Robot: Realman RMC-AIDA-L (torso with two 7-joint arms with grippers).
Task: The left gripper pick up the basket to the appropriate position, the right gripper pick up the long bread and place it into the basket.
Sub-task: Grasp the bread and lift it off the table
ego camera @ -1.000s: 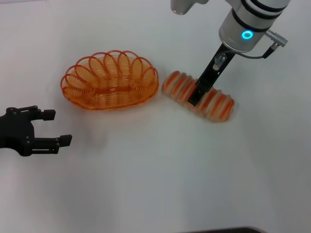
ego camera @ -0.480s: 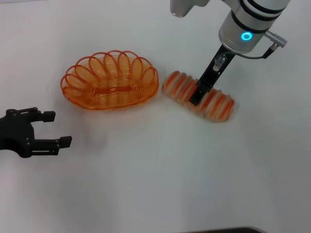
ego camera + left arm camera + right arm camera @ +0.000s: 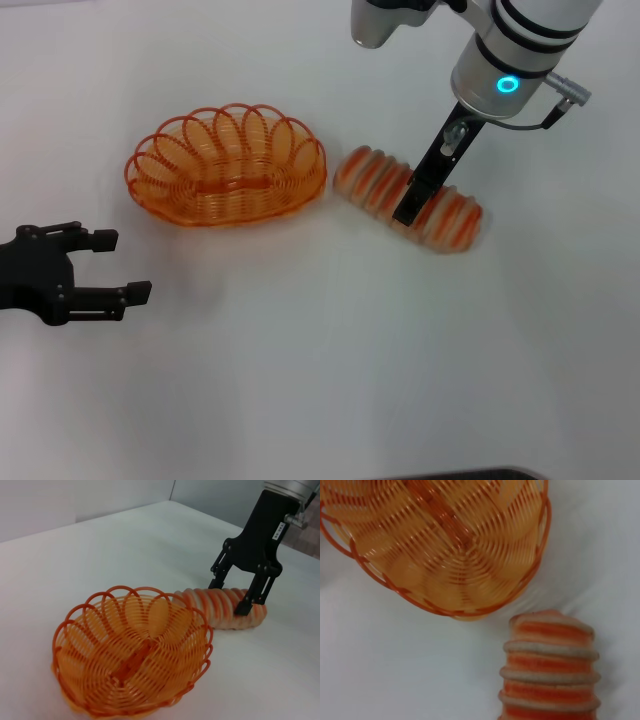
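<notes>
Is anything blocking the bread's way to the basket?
Nothing visible. The bread lies right beside the empty basket, with the right gripper astride it. The left gripper sits open, apart.

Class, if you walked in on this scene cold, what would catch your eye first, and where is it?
The orange basket sits empty mid-table, with the striped long bread lying just to its right. The right gripper is down over the bread's middle, fingers straddling it. The left gripper waits open, nearer the robot than the basket and apart from it.
</notes>
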